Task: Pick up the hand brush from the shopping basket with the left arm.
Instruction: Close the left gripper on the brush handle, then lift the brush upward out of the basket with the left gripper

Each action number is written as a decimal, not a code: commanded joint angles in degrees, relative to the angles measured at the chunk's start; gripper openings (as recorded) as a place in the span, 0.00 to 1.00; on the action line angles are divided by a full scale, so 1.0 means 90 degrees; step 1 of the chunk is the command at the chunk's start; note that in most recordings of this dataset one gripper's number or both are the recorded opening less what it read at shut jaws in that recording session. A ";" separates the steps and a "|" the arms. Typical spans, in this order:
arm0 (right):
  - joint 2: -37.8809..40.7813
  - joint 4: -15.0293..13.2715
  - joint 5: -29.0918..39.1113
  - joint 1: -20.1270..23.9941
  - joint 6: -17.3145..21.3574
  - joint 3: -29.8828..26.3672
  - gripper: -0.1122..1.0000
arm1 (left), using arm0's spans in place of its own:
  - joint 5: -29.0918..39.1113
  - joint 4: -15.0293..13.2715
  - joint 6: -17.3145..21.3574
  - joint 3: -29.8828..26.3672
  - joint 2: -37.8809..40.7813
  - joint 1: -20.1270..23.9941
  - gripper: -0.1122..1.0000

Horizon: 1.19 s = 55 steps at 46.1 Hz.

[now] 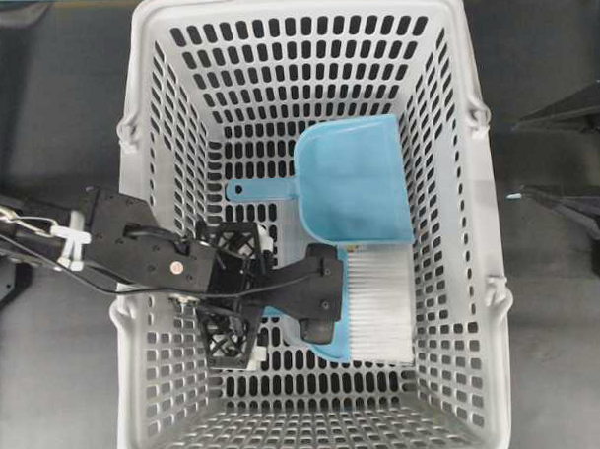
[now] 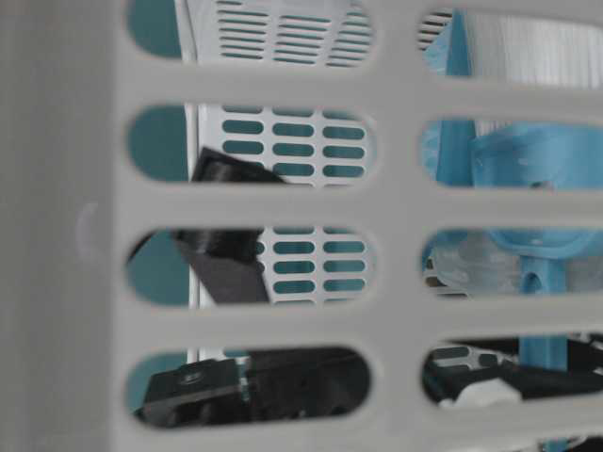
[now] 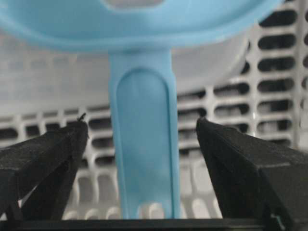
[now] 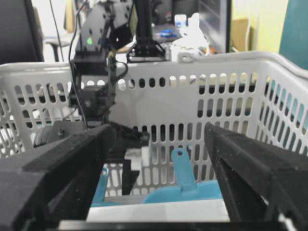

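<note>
The hand brush (image 1: 380, 305) lies on the floor of the shopping basket (image 1: 132, 220), white bristles toward the right wall, its handle pointing left. My left gripper (image 1: 322, 301) is down inside the basket, open, with its jaws on either side of the brush handle. In the left wrist view the handle (image 3: 142, 144) runs up between the two black fingers (image 3: 43, 154) with a gap on each side, and the brush head (image 3: 144, 24) fills the top. My right gripper (image 1: 522, 158) is open and empty outside the basket's right wall.
A light-blue dustpan (image 1: 356, 181) lies just behind the brush, its handle (image 4: 183, 168) pointing left. The basket walls (image 4: 159, 82) surround the left gripper closely. The table-level view looks through the basket's slotted wall (image 2: 57, 226).
</note>
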 commanded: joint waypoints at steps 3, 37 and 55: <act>0.0029 0.0020 -0.0029 -0.0010 0.0010 -0.0117 0.77 | -0.0107 0.0020 0.0010 -0.0059 -0.0020 -0.0020 0.92; 0.0029 0.0020 -0.0039 -0.0039 0.0010 -0.0078 0.77 | -0.0127 0.0020 0.0137 -0.0107 -0.0566 -0.0293 0.32; 0.0039 0.0020 -0.0029 -0.0059 0.0010 -0.0078 0.77 | 0.1650 0.0020 0.0000 -0.1465 -0.1865 0.0049 0.32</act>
